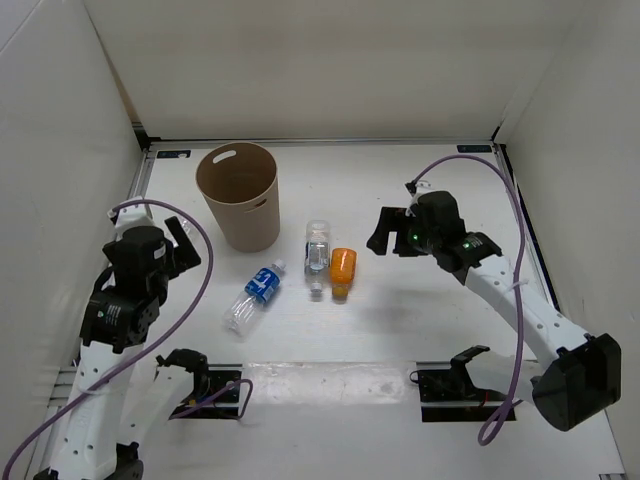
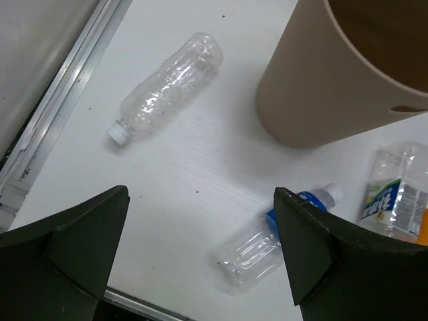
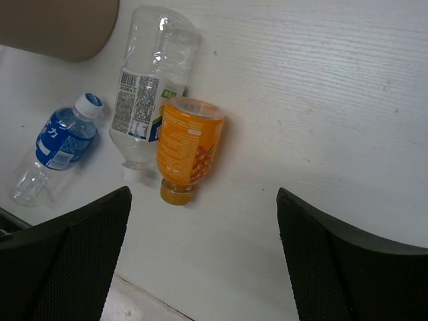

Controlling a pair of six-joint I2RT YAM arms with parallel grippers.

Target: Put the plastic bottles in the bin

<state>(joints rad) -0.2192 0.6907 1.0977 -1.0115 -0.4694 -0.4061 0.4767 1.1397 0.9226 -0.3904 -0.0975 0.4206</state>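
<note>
Both pincers are spread wide and hold nothing: your left pincer (image 2: 200, 200) hangs over the left side of the table, your right pincer (image 3: 204, 197) over the middle. The bin (image 1: 238, 195) stands upright near the far-left corner. No bottle can be seen inside it, though its floor isn't in view. Four bottles lie on their sides. A plain clear bottle (image 2: 167, 85) is close to the left edge beside the metal rail (image 2: 60, 117). A blue-label bottle (image 1: 255, 295) lies toward the near edge from the bin. A labelled clear bottle (image 3: 150, 87) and an orange bottle (image 3: 187, 144) lie flank to flank mid-table. Watch that pair: closing on one will likely shove or roll the other. All are round, thin plastic, so a squeeze may squirt them out of the jaws. The bin looks light and tall; a low carry could clip its rim and tip it. The rail may crowd a finger at the left edge. Readable: a white "カ" on the blue label and a barcode on the clear bottle's label. The orange label's print is too small to read.
</note>
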